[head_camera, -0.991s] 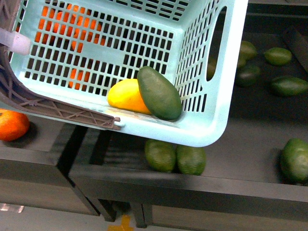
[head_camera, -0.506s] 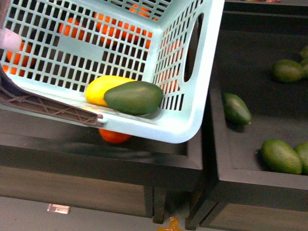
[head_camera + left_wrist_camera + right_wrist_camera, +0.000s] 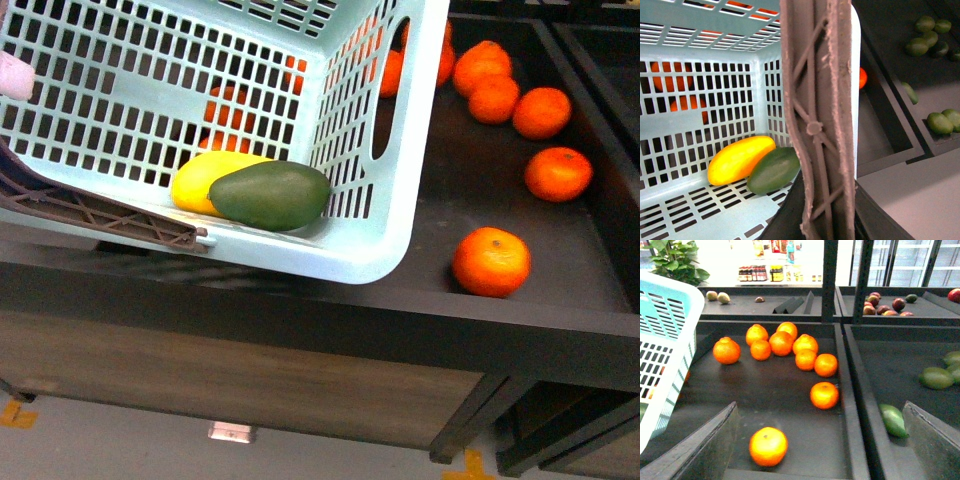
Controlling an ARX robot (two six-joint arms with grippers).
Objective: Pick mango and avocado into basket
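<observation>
The pale teal basket hangs tilted over the front of the dark shelf. In its low corner lies the yellow mango, with the dark green avocado resting against it. The left wrist view shows the same pair, mango and avocado, on the slotted floor. My left gripper is shut on the basket's brown arched bar. My right gripper is open above the tangerine bin, holding nothing. The basket's rim sits at the edge of that view.
Several tangerines lie in the dark bin beside the basket. A raised divider separates it from a bin of loose green avocados. A wooden shelf front and grey floor lie below.
The front view has swung from the green avocado bin to the tangerine bin. The basket stays held, and the avocado has rolled from upright to lying flat along the mango.
</observation>
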